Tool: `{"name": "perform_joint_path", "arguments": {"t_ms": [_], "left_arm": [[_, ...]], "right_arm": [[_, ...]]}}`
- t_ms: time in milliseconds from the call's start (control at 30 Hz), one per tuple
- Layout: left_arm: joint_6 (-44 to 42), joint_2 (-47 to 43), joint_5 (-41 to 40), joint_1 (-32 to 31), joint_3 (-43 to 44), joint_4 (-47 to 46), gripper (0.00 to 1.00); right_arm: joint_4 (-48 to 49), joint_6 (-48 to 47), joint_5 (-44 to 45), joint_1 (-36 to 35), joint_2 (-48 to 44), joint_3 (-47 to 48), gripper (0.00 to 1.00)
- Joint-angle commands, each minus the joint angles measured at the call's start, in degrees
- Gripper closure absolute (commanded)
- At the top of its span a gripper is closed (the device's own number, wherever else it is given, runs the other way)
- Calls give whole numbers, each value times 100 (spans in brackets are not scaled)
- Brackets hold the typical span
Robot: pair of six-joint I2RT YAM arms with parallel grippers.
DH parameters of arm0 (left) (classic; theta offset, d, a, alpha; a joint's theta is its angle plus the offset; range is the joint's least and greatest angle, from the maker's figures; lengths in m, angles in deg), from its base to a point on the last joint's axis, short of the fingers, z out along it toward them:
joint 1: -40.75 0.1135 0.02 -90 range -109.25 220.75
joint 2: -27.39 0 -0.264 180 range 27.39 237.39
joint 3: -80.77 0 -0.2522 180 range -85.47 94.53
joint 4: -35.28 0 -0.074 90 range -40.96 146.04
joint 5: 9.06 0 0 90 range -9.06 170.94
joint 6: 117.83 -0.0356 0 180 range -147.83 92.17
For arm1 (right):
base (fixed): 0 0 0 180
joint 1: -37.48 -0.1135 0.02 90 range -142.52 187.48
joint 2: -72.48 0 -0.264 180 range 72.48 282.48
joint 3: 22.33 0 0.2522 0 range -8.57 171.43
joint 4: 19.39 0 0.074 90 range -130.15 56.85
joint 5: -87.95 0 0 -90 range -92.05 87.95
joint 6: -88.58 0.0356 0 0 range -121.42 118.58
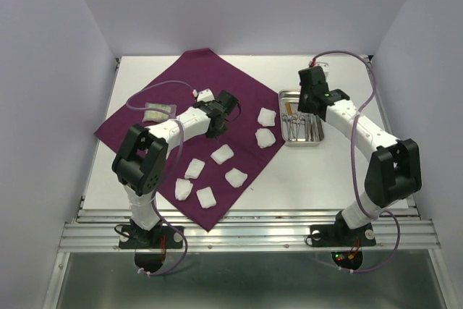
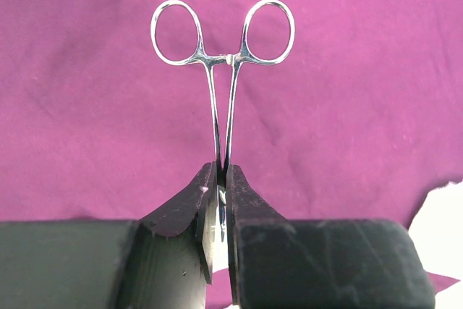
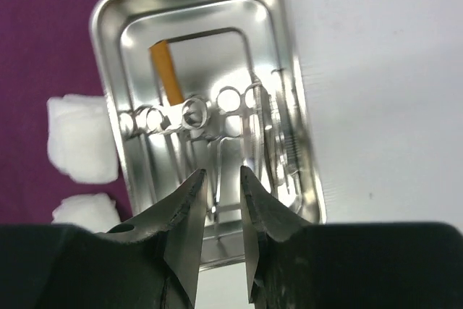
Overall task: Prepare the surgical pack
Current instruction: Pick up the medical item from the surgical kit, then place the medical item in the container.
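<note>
Left gripper point(image 2: 221, 179): found clamped on forceps point(image 2: 230, 58), just above cloth point(image 2: 87, 121). Right gripper point(image 3: 223, 179): found part open, empty, poised over tray point(image 3: 217, 5) at right. Saw cloth spread flat across tabletop's point(image 1: 289, 179) left half, gauze point(image 1: 222, 153) scattered toward near corner, packet point(image 1: 159, 112) by left corner. Judged task about midway: saw more instruments in tray, no fold made. Noted white tabletop, pale lilac walls point(image 1: 253, 5).

Gauze pads point(image 1: 222, 153); tray point(image 3: 289, 34), perhaps with forceps point(image 3: 195, 113)
</note>
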Motion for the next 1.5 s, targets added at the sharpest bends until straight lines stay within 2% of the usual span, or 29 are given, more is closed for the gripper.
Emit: {"name": "perform_joint_path", "arguments": {"t_ms": [0,167,333,533,800,1233,1467], "left_arm": [[-162,-267,-191,-167,372,162,100],[-355,-179,-148,-343,766,267,100],[-601,-135,-103,-598,1171,294,100],[-927,146,-42,-958,1864,338,100],[-1077,910,195,-1380,2920,426,100],[-1068,2220,714,-1556,4625,180,100],[-989,2606,1030,-1556,4924,-190,100]], "right_arm": [[307,167,-326,714,-304,-56,69],[298,298,-379,1591,-103,-83,69],[351,387,-819,2094,302,-101,69],[359,439,-863,2156,680,-65,69],[359,448,-793,2209,663,-135,69],[359,606,-766,2595,373,-267,70],[359,633,-661,2596,206,-302,70]]}}
